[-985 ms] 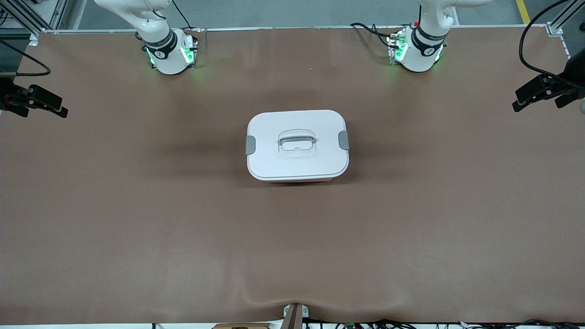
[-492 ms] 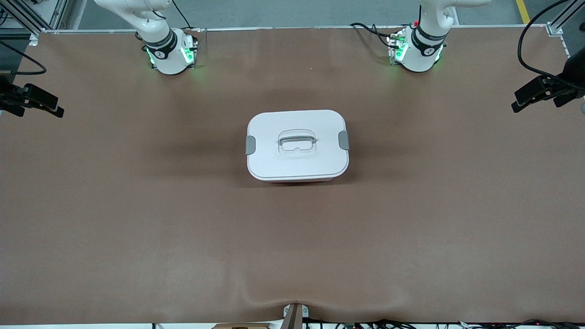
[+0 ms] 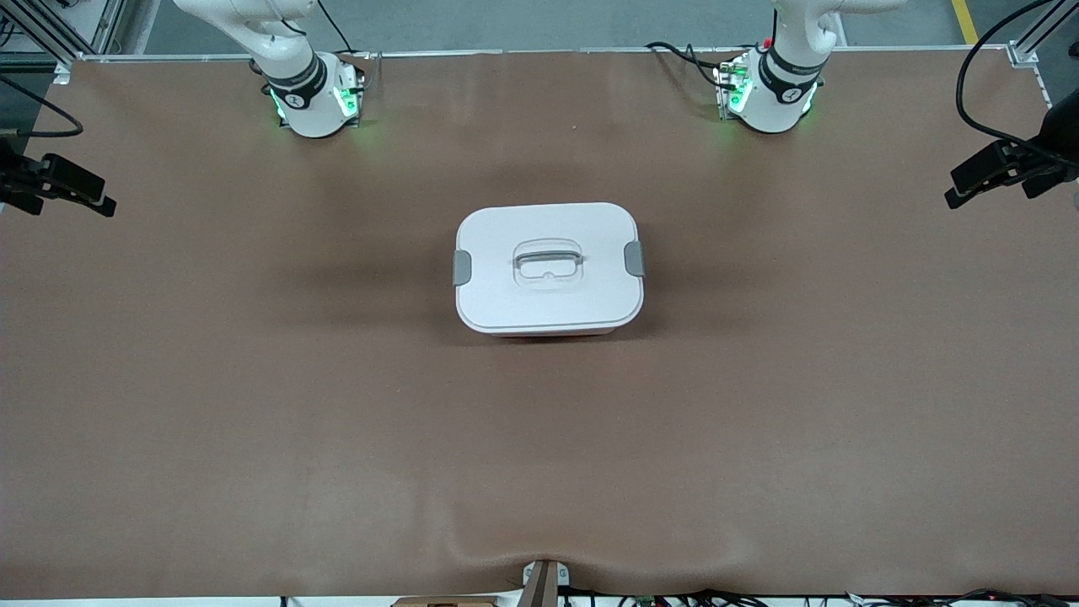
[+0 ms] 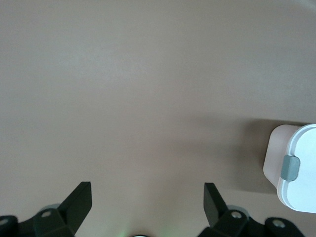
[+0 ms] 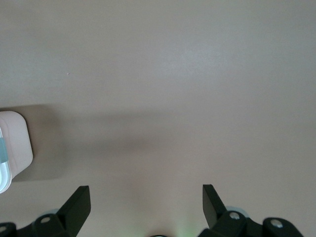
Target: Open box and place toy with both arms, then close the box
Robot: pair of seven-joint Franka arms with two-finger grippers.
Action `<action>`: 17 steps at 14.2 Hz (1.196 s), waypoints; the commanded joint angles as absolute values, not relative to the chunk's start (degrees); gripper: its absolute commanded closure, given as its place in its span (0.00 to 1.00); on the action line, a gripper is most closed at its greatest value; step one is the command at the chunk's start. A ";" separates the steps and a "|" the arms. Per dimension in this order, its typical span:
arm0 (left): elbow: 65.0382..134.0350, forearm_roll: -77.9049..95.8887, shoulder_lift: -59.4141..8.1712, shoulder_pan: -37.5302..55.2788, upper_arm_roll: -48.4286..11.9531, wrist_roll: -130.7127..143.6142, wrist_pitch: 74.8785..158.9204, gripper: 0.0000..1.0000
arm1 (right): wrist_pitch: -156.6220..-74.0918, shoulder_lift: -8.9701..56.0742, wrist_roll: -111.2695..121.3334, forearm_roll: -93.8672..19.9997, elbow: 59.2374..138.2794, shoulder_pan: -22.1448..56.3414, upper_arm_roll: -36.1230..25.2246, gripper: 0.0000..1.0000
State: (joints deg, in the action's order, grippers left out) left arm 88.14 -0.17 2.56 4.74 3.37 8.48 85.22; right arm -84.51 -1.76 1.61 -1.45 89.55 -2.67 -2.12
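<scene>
The box [image 3: 548,268] stands shut in the middle of the brown table, its white lid on, with a recessed handle [image 3: 548,260] and a grey clip at each end [image 3: 462,267]. A corner of it shows in the left wrist view [image 4: 296,168] and in the right wrist view [image 5: 12,148]. My left gripper [image 3: 969,181] hangs open and empty over the left arm's end of the table; its wrist view [image 4: 146,186] shows bare table between the fingers. My right gripper [image 3: 84,192] hangs open and empty over the right arm's end [image 5: 146,188]. The toy is out of view.
The two arm bases [image 3: 316,101] [image 3: 771,97] glow green along the table's back edge. A small mount [image 3: 544,582] and cables sit at the front edge. The brown mat [image 3: 253,379] ripples slightly near that mount.
My right gripper has drifted slightly outward toward its end of the table. The left gripper and the box have not visibly moved.
</scene>
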 commanded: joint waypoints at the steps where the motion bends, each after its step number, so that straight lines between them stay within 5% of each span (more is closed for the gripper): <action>1: 86.92 -0.70 2.11 4.83 3.60 9.05 84.99 0.00 | -84.02 -1.32 1.67 -1.67 88.33 -4.04 -1.32 0.00; 17: 86.22 -2.37 1.41 3.69 3.60 8.88 84.64 0.00 | -84.02 -0.88 1.67 -1.76 88.33 -3.96 -1.32 0.00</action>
State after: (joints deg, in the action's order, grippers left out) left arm 87.59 -1.20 2.07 4.13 3.71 8.51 85.23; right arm -84.51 -1.37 1.61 -1.45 89.52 -2.67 -2.12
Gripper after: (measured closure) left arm 0.000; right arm 0.000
